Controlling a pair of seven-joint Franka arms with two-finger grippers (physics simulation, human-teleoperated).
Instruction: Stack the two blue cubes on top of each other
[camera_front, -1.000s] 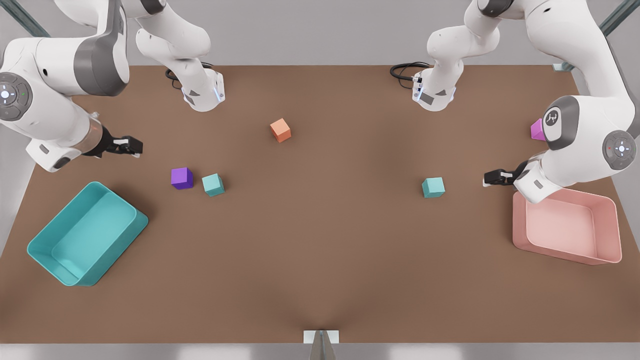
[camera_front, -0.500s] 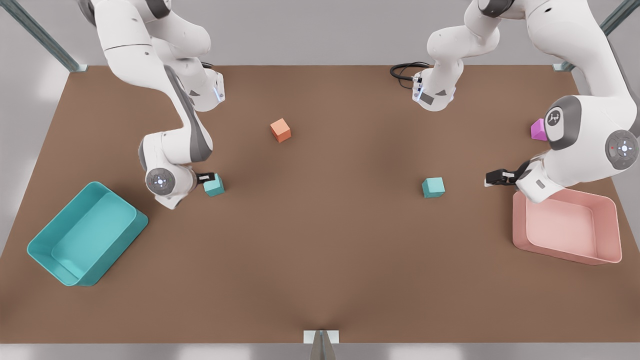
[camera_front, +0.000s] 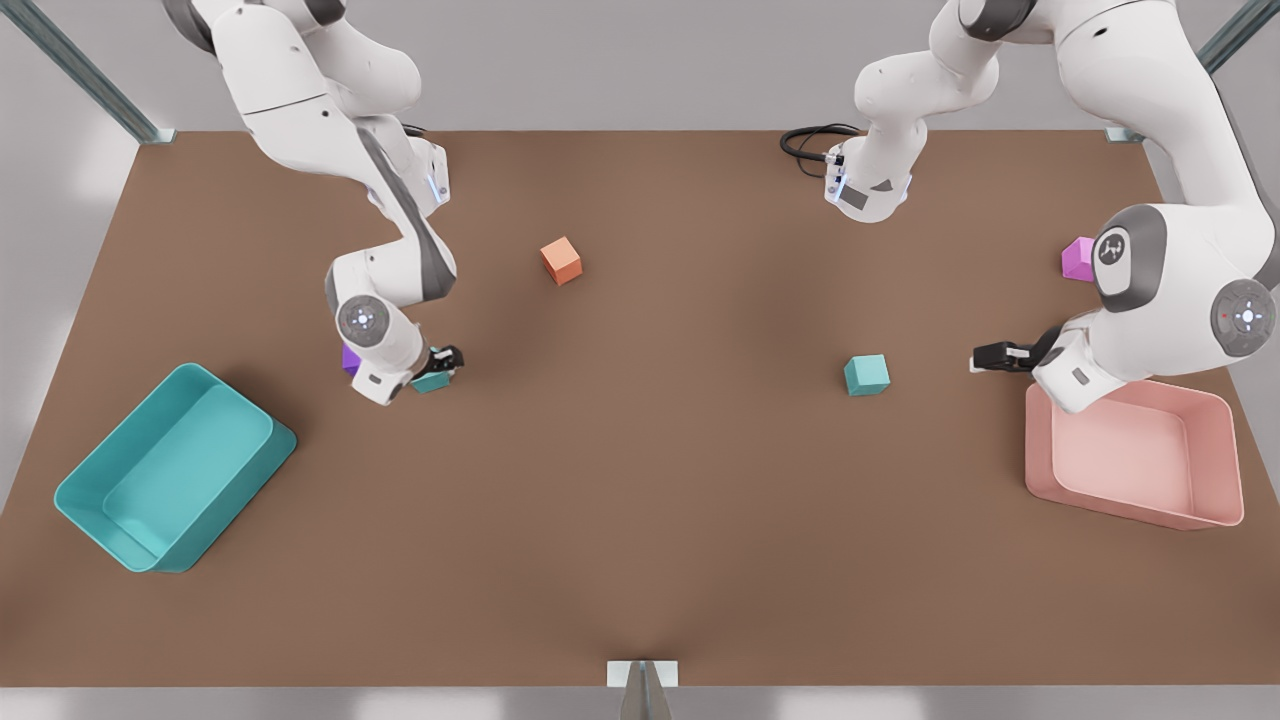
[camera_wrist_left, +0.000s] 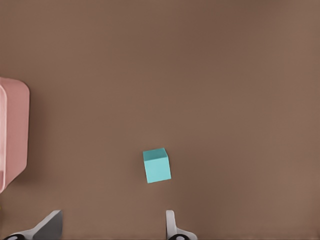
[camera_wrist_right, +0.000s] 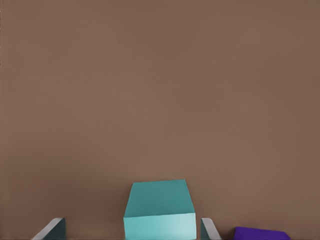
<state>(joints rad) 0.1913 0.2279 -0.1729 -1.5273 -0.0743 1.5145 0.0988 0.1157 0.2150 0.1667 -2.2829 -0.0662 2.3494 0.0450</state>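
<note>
Brown counter (camera_front: 640, 520) carries a teal bin (camera_front: 170, 470) at the front view's near left and a pink bin (camera_front: 1135, 455) at its near right. Right claw (camera_front: 438, 368) sits low over one blue cube (camera_wrist_right: 160, 210), fingers spread wide either side, apart from it; a purple cube (camera_wrist_right: 261, 233) lies just beside. Left claw (camera_front: 992, 357) hangs wide open by the pink bin, the other blue cube (camera_wrist_left: 157, 166) near it. An orange cube (camera_front: 561, 260) rests farther back.

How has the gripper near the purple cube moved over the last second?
Yes. The right gripper swept from above the teal bin toward the front view's right, now straddling the blue cube beside the purple cube.
</note>
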